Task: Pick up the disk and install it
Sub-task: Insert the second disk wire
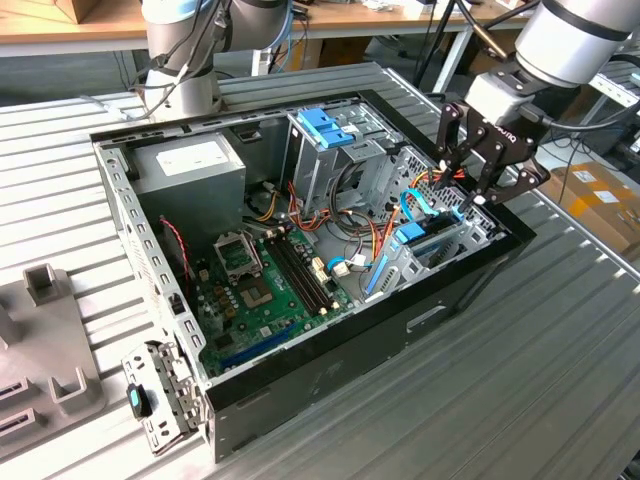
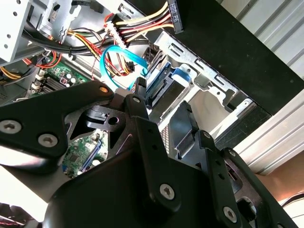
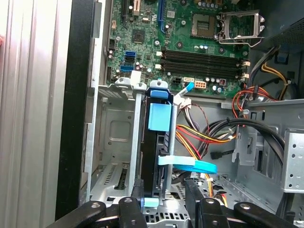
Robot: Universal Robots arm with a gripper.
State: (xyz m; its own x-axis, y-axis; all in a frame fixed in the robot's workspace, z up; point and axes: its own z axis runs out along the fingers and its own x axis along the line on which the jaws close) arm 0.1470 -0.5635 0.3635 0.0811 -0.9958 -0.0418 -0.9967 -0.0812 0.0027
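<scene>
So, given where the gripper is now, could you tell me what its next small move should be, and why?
Probably closing the fingers where they are, without going lower. In the first wrist view the disk stands on edge in the drive cage, its blue rail end level with the cage's end, and the gripper straddles its near edge. The exterior view shows the gripper right over that bay, so it looks ready to grip the disk.

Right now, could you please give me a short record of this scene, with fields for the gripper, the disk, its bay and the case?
gripper: above the drive bay at the case's corner on the exterior view's right; fingers straddle the disk's near end
disk: standing on edge in the metal bay, blue rails along its sides
bay: grey metal cage; the slot beside the disk is vacant
cable: light-blue flat cable lying across the disk
case: open black computer case on a ribbed metal table, motherboard exposed
</scene>
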